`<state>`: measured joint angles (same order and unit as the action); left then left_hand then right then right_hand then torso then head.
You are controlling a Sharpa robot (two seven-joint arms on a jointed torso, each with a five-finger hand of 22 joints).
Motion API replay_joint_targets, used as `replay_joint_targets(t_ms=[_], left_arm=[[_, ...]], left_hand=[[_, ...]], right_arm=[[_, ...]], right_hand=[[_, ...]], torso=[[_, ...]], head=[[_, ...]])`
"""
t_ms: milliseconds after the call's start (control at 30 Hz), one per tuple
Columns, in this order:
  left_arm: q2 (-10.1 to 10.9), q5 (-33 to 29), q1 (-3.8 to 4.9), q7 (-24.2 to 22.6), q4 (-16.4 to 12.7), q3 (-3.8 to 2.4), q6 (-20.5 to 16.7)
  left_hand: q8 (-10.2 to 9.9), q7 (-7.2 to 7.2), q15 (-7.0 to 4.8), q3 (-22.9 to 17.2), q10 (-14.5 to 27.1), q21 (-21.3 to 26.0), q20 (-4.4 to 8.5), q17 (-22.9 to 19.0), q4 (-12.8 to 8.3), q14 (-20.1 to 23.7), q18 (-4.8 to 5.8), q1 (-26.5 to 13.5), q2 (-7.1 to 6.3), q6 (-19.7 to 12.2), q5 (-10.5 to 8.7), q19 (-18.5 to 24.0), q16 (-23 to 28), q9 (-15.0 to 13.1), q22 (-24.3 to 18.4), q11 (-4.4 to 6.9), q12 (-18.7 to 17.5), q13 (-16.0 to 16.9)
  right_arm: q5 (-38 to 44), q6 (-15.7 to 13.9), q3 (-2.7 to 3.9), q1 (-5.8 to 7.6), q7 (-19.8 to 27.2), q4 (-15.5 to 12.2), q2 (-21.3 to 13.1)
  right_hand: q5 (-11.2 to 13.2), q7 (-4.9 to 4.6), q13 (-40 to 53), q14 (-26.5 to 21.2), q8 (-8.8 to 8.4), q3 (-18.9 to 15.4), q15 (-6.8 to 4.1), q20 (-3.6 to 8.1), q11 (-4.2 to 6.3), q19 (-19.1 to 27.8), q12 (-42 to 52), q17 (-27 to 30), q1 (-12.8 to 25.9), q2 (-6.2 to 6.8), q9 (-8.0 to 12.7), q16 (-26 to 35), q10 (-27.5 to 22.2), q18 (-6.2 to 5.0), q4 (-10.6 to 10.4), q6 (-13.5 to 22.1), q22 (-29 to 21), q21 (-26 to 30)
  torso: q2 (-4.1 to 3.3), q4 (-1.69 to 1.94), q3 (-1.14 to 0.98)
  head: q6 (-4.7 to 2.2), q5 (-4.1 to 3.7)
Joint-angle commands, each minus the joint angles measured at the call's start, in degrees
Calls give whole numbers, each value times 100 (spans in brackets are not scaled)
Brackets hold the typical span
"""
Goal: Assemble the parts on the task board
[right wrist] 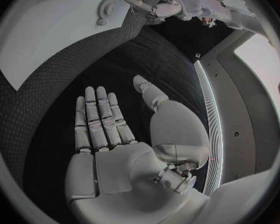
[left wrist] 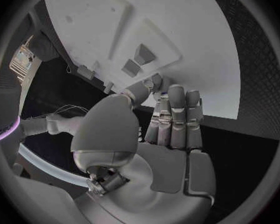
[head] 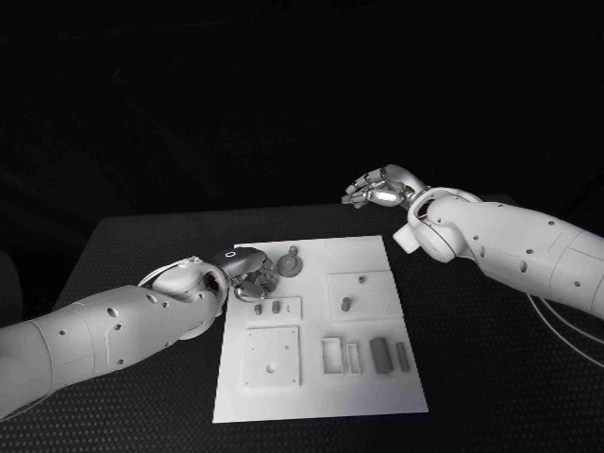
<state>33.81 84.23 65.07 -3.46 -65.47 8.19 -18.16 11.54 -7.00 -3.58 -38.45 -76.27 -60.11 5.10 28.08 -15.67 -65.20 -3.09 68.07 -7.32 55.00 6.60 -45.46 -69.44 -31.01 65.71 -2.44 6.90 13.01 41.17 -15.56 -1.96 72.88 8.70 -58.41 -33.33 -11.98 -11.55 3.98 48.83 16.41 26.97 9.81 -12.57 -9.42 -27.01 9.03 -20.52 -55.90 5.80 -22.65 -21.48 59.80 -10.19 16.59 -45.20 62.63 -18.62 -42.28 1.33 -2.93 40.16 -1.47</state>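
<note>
Two long parts (head: 391, 354) lie lengthwise along the board (head: 370, 401).

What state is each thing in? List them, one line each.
left hand: over the task board's far left corner, fingers bent down toward a part; a grip cannot be told.
right hand: open, raised beyond the board, holding nothing.
task board: flat on the table.
round part: lying on the board.

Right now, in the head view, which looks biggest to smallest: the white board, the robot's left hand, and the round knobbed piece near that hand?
1. White board, by far the largest.
2. Left hand.
3. Round knobbed piece, smallest, well behind the hand.
</note>
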Motion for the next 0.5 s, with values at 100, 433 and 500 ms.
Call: replay_joint_targets(t_ms=[100,433,500], left_arm=[[7,-65,0,-6,25,-3,-117],[69,-36,-3,54,73,-7,-50],[84,-31,-3,60,103,-8,-39]], left_hand=[[-37,8,-31,24,17,32,418,8,-7,6,-26,13,-73,-60,26,-59,-4,12,6,0,54,15],[-17,21,-40,23,30,46,426,10,-75,6,-25,153,-185,-76,32,-59,4,25,16,10,107,37],[-11,21,-41,20,32,48,426,10,-77,7,-24,177,-192,-74,37,-58,6,26,18,10,115,41]], right_arm=[[1,63,1,-1,60,-2,0],[1,58,1,-1,62,5,-9],[1,52,1,-1,62,2,-16]], right_hand=[[30,-60,-5,-12,34,-16,-12,22,-15,-37,-40,8,-16,-25,9,32,43,104,-5,44,10,23],[31,-61,-5,-12,34,-16,-11,22,-15,-38,-42,8,-17,-25,10,32,43,104,-4,45,12,26],[31,-61,-5,-12,34,-16,-11,22,-15,-39,-43,8,-18,-25,10,32,44,105,-4,45,13,28]], torso=[[1,3,1],[0,4,0],[0,5,0]], head=[[4,-3],[-15,-11],[-11,-11]])
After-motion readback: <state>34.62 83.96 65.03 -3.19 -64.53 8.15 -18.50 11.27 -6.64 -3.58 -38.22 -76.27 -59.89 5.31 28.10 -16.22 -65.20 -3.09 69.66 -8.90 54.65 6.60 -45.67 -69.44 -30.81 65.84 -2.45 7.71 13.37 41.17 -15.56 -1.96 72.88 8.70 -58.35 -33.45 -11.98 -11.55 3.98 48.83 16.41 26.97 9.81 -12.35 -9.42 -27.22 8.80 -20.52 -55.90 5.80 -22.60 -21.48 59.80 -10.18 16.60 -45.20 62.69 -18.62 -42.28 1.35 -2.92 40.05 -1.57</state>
